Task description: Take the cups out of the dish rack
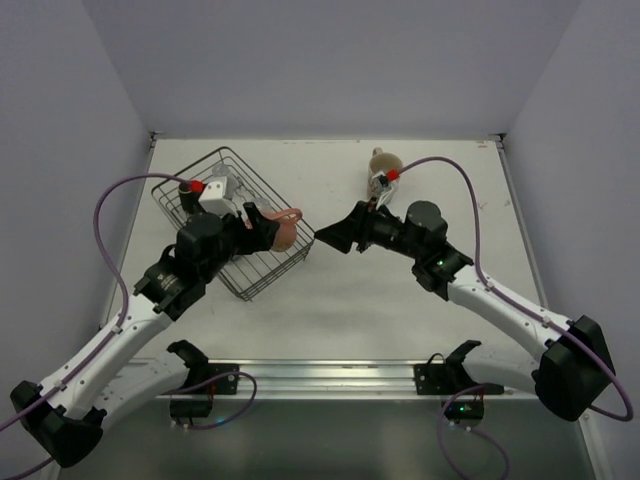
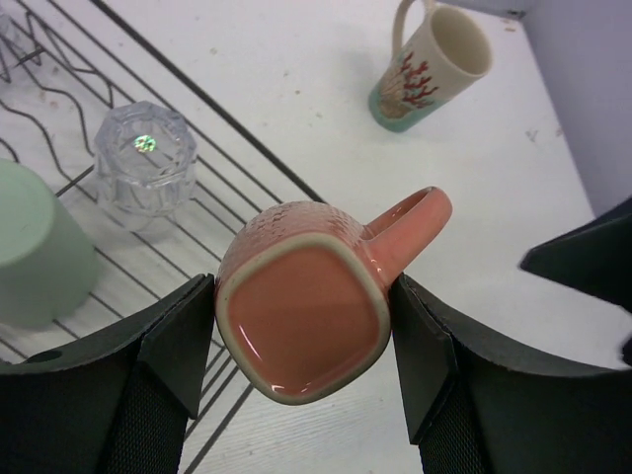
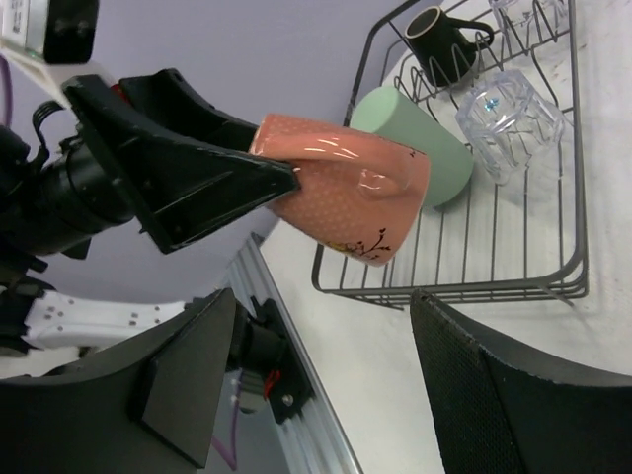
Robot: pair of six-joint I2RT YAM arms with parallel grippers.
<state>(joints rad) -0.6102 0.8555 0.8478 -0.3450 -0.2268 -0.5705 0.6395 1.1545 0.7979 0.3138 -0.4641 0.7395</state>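
Note:
My left gripper [image 1: 268, 232] [image 2: 304, 341] is shut on the salmon-pink mug [image 1: 288, 232] [image 2: 306, 306] [image 3: 346, 193], holding it in the air over the dish rack's [image 1: 262, 183] [image 2: 197, 94] [image 3: 464, 289] right corner, handle pointing right. My right gripper [image 1: 330, 238] [image 3: 326, 341] stands open just right of the mug, with nothing between its fingers. Inside the rack are a pale green cup [image 2: 30, 247] [image 3: 420, 138], an upturned clear glass [image 2: 146, 158] [image 3: 509, 118] and a black mug [image 3: 439, 39]. A cream patterned mug [image 1: 384, 163] [image 2: 430, 69] stands upright on the table.
The white table [image 1: 400, 300] is enclosed by pale walls at the back and sides. A metal rail [image 1: 330, 375] with the arm bases runs along the near edge. Purple cables [image 1: 470, 200] loop above both arms.

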